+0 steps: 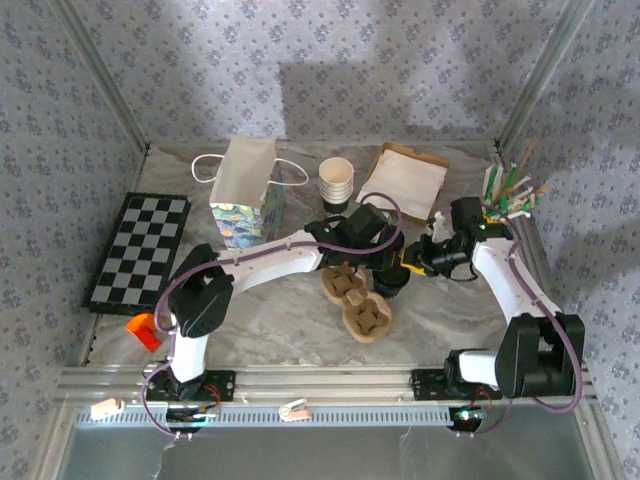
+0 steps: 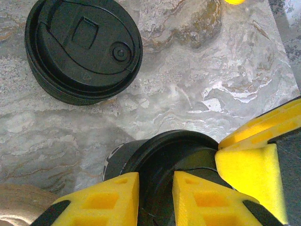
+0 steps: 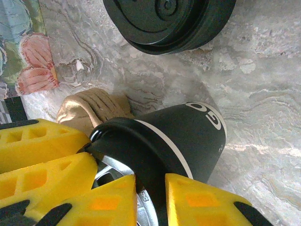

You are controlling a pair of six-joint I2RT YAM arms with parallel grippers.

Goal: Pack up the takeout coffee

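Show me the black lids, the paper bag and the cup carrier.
black lids [image 2: 82,47], left wrist view, top lid's face.
paper bag [image 1: 245,170], top external view, white upper panel.
cup carrier [image 1: 366,318], top external view, nearer well.

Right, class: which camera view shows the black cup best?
Right wrist: the black cup shows its side, white band and lettering close up. Left wrist gives part of its rim behind yellow fingers; top external, a small dark shape, mostly covered.
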